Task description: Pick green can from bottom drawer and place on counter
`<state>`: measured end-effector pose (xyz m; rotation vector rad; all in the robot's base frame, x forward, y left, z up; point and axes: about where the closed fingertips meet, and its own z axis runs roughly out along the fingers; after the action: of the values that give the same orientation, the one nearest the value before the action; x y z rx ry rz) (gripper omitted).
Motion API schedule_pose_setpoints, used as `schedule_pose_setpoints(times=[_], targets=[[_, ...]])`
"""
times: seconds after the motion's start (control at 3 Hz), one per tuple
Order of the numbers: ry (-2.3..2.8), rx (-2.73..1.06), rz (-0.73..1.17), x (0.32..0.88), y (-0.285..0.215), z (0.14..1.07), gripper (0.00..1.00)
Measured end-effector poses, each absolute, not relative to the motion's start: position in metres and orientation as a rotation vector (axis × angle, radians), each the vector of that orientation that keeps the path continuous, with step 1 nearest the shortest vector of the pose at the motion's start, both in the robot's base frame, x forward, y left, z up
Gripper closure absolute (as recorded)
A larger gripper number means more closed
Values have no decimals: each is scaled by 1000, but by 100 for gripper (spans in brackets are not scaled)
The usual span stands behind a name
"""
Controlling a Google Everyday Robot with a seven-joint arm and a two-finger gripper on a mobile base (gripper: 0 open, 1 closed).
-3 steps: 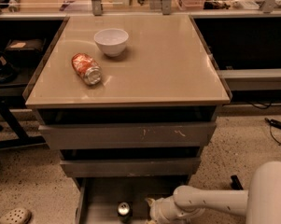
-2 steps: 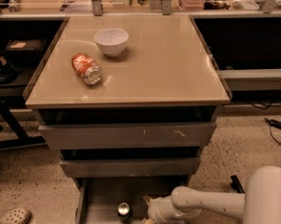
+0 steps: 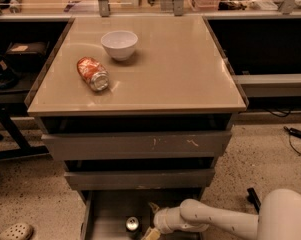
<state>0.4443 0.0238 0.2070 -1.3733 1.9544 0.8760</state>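
We see the can (image 3: 133,224) upright in the drawer (image 3: 106,208), just left of our gripper (image 3: 150,228), which is open.

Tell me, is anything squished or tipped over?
Yes: the orange-red can lies on its side on the counter and looks crushed. The gripper is down in the open bottom drawer, beside the green can.

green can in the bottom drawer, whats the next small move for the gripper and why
Probably ease the gripper a little left, toward the green can. The can seems to stand upright in the open bottom drawer, just left of the gripper, and does not look held yet. Lifting it to the counter can only follow a grasp.
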Motion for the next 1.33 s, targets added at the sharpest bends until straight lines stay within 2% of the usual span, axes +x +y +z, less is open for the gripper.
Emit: schedule_pose_setpoints(times=[0.67, 1.33], targets=[[1945, -1348, 878, 439, 32, 196, 0], [1878, -1374, 851, 436, 72, 189, 0]])
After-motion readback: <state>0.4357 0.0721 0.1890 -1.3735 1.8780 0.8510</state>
